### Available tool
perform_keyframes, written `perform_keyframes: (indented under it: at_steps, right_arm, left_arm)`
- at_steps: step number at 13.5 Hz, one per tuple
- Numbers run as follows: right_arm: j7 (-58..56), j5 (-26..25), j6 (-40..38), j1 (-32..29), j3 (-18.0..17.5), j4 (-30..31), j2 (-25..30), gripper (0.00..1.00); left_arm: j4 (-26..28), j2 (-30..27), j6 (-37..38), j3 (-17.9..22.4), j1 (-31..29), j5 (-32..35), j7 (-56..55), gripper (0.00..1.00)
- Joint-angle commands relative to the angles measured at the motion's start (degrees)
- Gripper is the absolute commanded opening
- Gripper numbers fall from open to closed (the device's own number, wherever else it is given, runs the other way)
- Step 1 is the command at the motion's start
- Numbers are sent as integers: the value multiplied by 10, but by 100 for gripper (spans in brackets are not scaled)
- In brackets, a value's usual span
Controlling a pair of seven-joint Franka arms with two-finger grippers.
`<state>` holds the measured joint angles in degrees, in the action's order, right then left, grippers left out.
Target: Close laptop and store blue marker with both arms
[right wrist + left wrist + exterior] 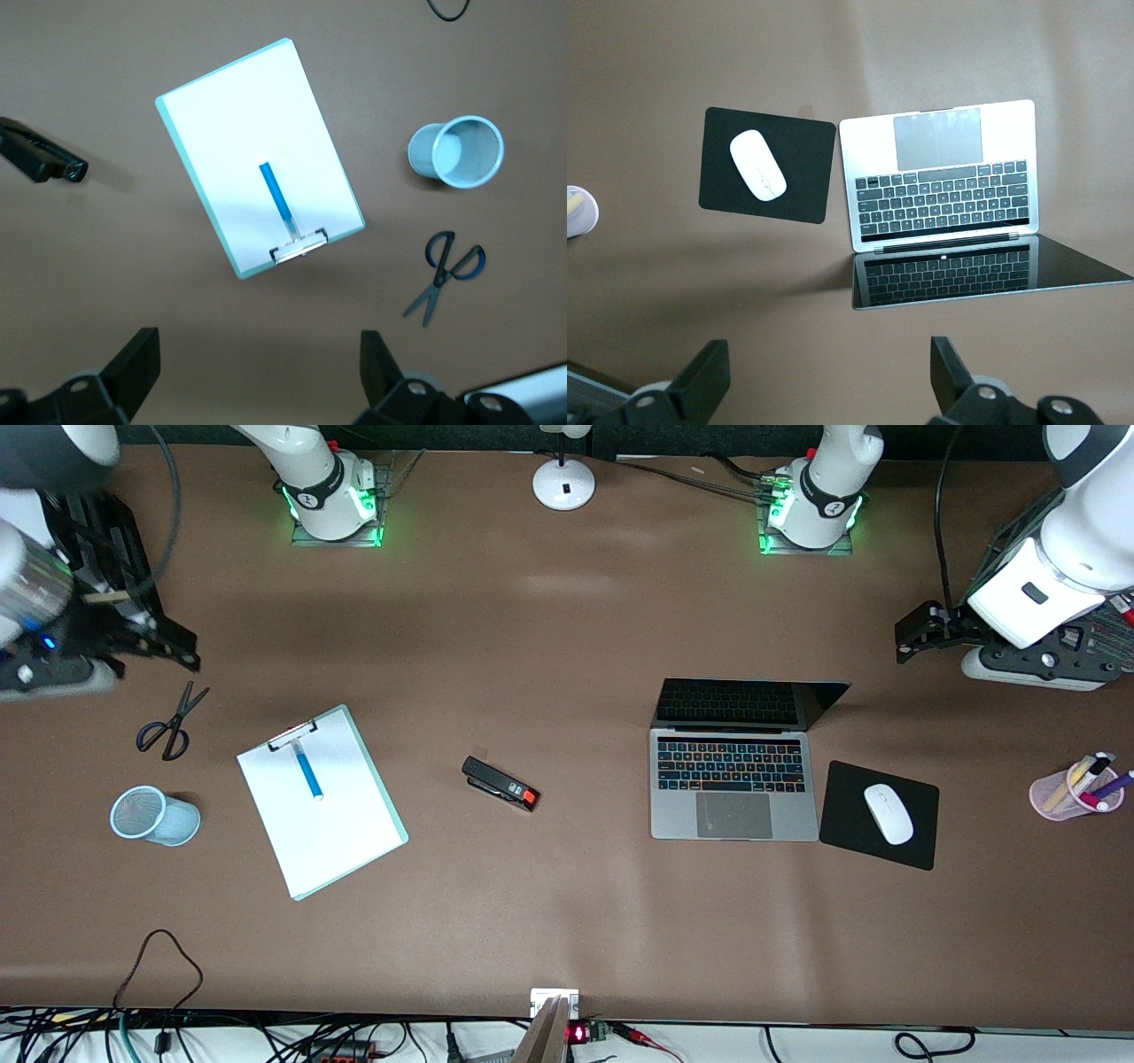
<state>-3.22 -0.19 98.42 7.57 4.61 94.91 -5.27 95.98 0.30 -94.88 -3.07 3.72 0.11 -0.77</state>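
The silver-grey laptop (pixel 673 815) stands open with its dark screen up, toward the left arm's end of the table; it also shows in the left wrist view (pixel 868 150). The blue marker (pixel 308 771) lies on a white clipboard (pixel 345 841) toward the right arm's end; it also shows in the right wrist view (pixel 275 194). My left gripper (pixel 917 633) (pixel 828 376) is open and empty, up in the air over bare table by the laptop's screen. My right gripper (pixel 168 646) (pixel 257 363) is open and empty, over bare table above the scissors and clipboard.
A black stapler (pixel 500 782) lies mid-table. Scissors (pixel 173 722) and a blue mesh cup (pixel 152 815) lie beside the clipboard. A black mouse pad (pixel 842 828) with a white mouse (pixel 888 813) lies beside the laptop. A pink cup with markers (pixel 1063 802) stands at the left arm's end.
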Motion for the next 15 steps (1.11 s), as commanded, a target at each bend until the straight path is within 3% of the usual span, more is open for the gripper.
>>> perform_keyframes:
  at_steps: [1,4,6,10,11,13,15]
  right_arm:
    - [-6,5,104,2,5,73,-29,100]
    - [-13,5,257,6,3,178,-53,100]
    - [-81,5,315,5,2,188,-93,98]
    - [-154,5,408,4,2,188,-172,80]
    - [-162,5,425,4,2,188,-188,78]
    - [-189,5,465,4,1,188,-216,70]
    - [-198,7,489,4,-7,186,-240,62]
  left_arm:
    - [-33,30,3,1,-1,0,2,100]
    - [-63,56,10,1,-2,-1,3,100]
    - [-66,57,32,0,4,-4,2,100]
    - [-62,74,37,0,2,-8,47,100]
    - [-64,80,36,0,0,-8,66,84]
    - [-62,81,37,0,-5,-10,71,39]
    - [-62,81,60,1,-1,-9,65,8]
